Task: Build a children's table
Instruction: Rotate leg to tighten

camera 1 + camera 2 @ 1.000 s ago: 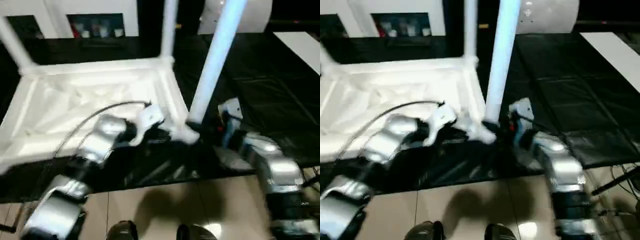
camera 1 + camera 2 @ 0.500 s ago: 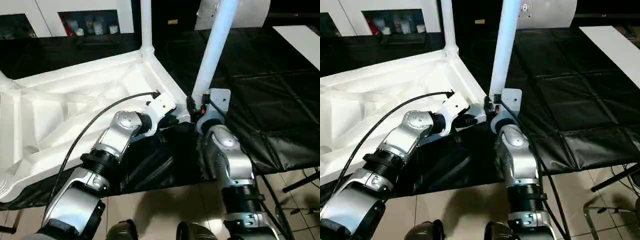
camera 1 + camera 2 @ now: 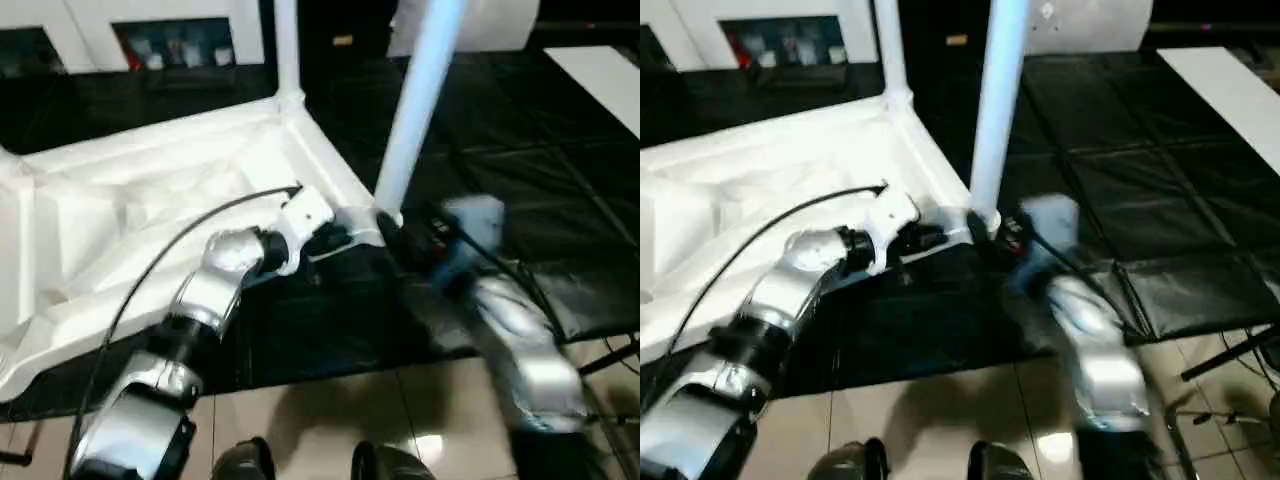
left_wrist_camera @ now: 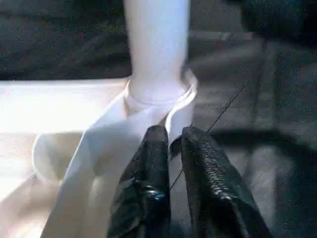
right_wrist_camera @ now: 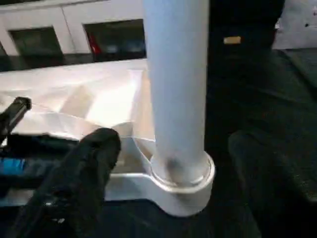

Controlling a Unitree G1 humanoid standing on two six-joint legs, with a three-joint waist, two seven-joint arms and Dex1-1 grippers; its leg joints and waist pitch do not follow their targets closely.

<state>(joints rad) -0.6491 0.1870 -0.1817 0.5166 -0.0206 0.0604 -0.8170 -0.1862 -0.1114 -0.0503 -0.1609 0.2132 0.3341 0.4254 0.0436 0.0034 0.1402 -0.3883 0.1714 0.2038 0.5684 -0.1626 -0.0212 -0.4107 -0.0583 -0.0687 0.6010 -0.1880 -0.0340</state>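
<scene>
Black work table (image 3: 520,150) bears upturned children's table (image 3: 150,200), leg (image 3: 415,100) socketed.

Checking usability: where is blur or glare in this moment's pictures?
Both eye views: the right forearm is smeared with motion blur, the left forearm sharper. Left wrist view: the white tabletop glares bright. Right wrist view: the near black finger is out of focus.

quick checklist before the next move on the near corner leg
1. Near leg seated in its corner socket: ok, it stands upright.
2. Far corner leg fitted: ok.
3. Left gripper at the tabletop edge beside the socket: ok, fingers nearly shut.
4. Right gripper off the leg: cannot tell, blurred.
5. Leg pushed fully home: cannot tell.
</scene>
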